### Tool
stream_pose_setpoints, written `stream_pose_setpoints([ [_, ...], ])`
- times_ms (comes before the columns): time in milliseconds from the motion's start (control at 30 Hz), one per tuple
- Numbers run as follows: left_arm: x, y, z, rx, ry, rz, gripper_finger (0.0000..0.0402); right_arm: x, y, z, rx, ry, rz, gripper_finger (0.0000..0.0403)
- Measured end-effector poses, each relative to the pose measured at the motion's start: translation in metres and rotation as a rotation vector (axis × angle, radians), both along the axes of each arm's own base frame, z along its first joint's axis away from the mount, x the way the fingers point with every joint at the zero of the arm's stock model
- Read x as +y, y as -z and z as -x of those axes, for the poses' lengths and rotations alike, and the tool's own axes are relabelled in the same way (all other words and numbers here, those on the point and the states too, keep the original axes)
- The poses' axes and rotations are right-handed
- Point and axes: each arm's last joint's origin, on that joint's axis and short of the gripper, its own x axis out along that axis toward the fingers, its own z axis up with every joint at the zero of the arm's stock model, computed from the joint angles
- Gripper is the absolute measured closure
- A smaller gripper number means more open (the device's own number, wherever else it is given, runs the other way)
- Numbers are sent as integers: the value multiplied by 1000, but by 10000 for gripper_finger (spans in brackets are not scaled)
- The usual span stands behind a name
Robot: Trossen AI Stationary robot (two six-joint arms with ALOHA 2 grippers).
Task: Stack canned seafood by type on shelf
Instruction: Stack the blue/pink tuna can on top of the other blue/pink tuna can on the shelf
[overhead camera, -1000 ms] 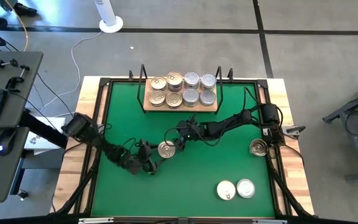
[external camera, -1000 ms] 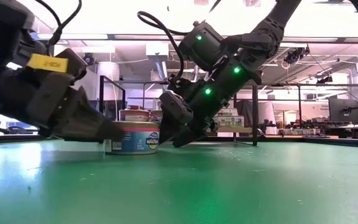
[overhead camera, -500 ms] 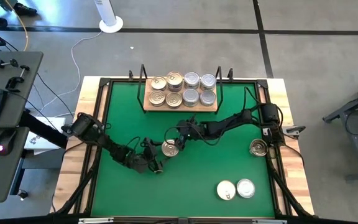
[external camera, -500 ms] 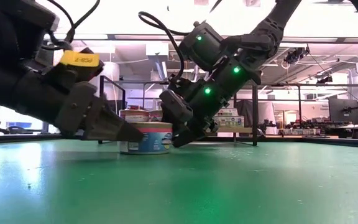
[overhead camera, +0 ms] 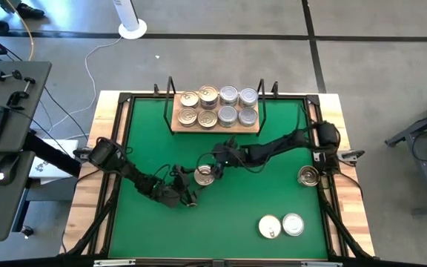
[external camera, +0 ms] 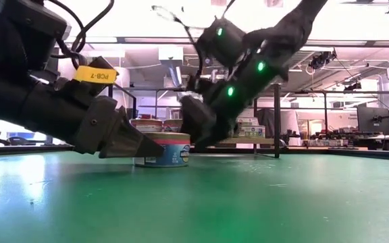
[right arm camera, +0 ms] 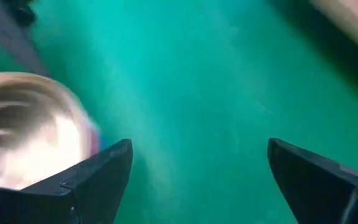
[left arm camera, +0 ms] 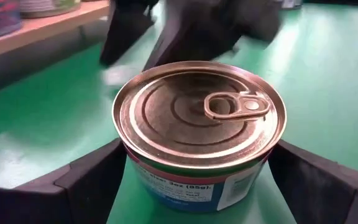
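Observation:
A flat tin of canned seafood (left arm camera: 197,124) with a gold pull-tab lid stands upright on the green mat near the middle (overhead camera: 204,176). My left gripper (overhead camera: 194,187) is open, low over the mat, with one finger on each side of the tin. My right gripper (overhead camera: 217,165) is open just beyond the tin on its far right side, raised off the mat (external camera: 198,128), with nothing between its fingers (right arm camera: 197,149). The shelf (overhead camera: 215,127) at the far edge bears two rows of tins: gold lids (overhead camera: 198,107) left, silver lids (overhead camera: 238,106) right. My left gripper comes at the tin nearly level from the table's left and near side, the tin out at the tips of its spread fingers. One finger (left arm camera: 98,177) lies close against the tin's side wall (left arm camera: 132,171); I cannot tell whether it touches. The tin stands flat on the mat.
A gold-lidded tin (overhead camera: 308,176) sits at the mat's right edge. Two pale-lidded tins (overhead camera: 281,225) lie side by side near the front right. The shelf's black uprights (overhead camera: 170,93) stand at its ends. Bare mat lies to the front left.
My left gripper has gone toward the table's right and far side, staying open. The tin has slid a little to the right along the mat between its fingers, still upright. My right gripper, still open, has risen a little off the mat beside the tin.

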Motion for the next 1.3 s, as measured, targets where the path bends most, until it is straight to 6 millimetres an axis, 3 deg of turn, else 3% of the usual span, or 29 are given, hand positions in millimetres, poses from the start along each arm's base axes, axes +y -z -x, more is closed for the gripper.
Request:
stream_pose_setpoints([
  [133, 0, 1, 1, 5, -7, -12, 34, 1, -21, 6, 4, 13, 7, 36],
  [533, 5, 0, -2, 27, 10, -30, 34, 6, 8, 3, 40, 41, -11, 36],
  [1033, 0, -2, -5, -7, 71, 40, 34, 7, 6, 1, 16, 23, -36, 36],
  [1300, 9, -1, -9, -16, 76, 148, 34, 7, 5, 0, 10, 19, -39, 36],
])
